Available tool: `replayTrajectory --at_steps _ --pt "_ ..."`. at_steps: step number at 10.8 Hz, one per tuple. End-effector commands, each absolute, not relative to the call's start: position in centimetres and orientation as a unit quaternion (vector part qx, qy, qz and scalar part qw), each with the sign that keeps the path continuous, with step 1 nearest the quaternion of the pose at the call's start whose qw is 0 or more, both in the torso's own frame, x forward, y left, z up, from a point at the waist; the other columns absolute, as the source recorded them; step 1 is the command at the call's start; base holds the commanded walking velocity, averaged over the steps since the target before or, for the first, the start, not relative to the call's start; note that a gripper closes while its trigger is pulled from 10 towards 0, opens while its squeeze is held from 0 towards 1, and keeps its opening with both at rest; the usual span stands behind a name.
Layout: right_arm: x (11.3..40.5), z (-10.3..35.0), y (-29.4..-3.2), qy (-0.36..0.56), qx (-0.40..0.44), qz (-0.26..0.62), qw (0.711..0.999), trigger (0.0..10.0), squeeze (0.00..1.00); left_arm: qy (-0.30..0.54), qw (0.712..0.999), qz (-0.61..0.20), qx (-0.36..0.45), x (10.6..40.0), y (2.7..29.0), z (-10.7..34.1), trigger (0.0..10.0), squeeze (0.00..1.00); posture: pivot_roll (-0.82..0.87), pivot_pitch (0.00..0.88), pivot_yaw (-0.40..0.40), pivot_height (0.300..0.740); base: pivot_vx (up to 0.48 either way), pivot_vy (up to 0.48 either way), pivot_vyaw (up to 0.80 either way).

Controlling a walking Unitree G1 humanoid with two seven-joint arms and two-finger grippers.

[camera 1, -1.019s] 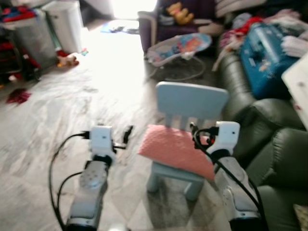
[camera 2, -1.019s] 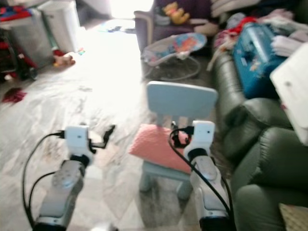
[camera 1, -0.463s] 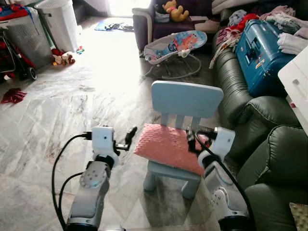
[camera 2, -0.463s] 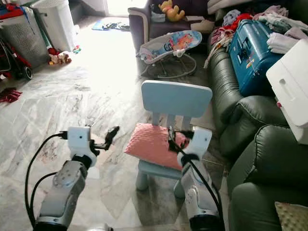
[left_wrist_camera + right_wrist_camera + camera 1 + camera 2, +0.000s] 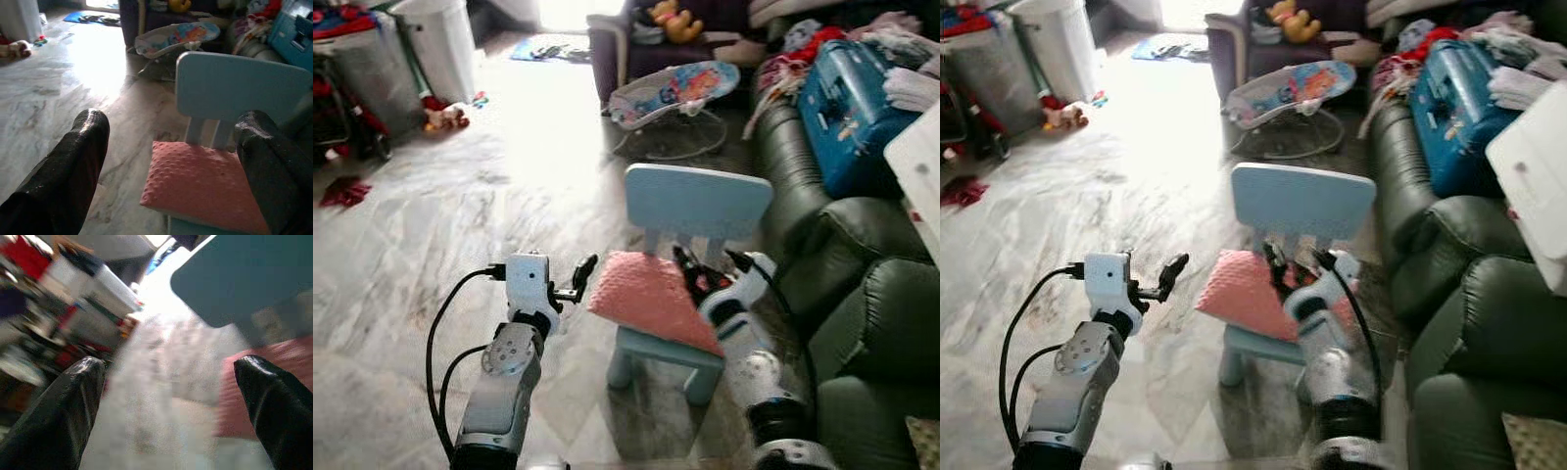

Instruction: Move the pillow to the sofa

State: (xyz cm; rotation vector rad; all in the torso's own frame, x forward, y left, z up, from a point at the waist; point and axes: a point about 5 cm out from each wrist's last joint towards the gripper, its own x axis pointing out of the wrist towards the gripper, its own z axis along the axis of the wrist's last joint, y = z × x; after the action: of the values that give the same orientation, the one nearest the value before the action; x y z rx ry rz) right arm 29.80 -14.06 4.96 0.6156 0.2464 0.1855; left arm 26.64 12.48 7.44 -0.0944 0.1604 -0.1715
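The left gripper (image 5: pixel 581 279) is held out at the near left of the pink pillow (image 5: pixel 651 302), just beside its left edge and not touching it. Its two black fingers (image 5: pixel 73 166) stand wide apart, with the pillow seen between them in the left wrist view. This arm's position is much as it was half a second ago.

The pillow lies on the seat of the small light-blue child's chair (image 5: pixel 698 204), tilted, its near corner overhanging the seat. It has not moved off the chair.

The right gripper (image 5: pixel 705 266) has changed most. Half a second ago it sat at the pillow's right side; now the wrist has swung inward and the fingers reach over the pillow's far right portion, in front of the chair back. Its fingers (image 5: pixel 274 396) are spread, and whether a fingertip touches the fabric cannot be told.

The dark green sofa (image 5: pixel 862 294) stands to the right, near the chair, with a blue suitcase (image 5: pixel 847 93) on its far part.

Judgement: the approach is closing from both sides; no grasp is made, and the carry to the sofa is not yet begun.
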Motion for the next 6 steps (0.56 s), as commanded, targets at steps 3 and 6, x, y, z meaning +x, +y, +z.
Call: replayTrajectory --at_steps 3,6 --pt "28.6 7.1 -16.7 0.091 0.124 0.104 0.983 10.0 0.00 0.073 0.993 -0.085 -0.040 26.6 12.9 7.5 10.0 0.00 -0.01 0.000 -0.080 0.740 0.000 0.000 0.00" --pt "25.7 8.3 -19.6 0.088 -0.002 0.123 0.989 10.0 0.00 0.068 0.992 -0.110 -0.012 26.1 13.9 7.6 10.0 0.00 -0.03 0.000 -0.073 0.740 0.000 0.000 0.00"
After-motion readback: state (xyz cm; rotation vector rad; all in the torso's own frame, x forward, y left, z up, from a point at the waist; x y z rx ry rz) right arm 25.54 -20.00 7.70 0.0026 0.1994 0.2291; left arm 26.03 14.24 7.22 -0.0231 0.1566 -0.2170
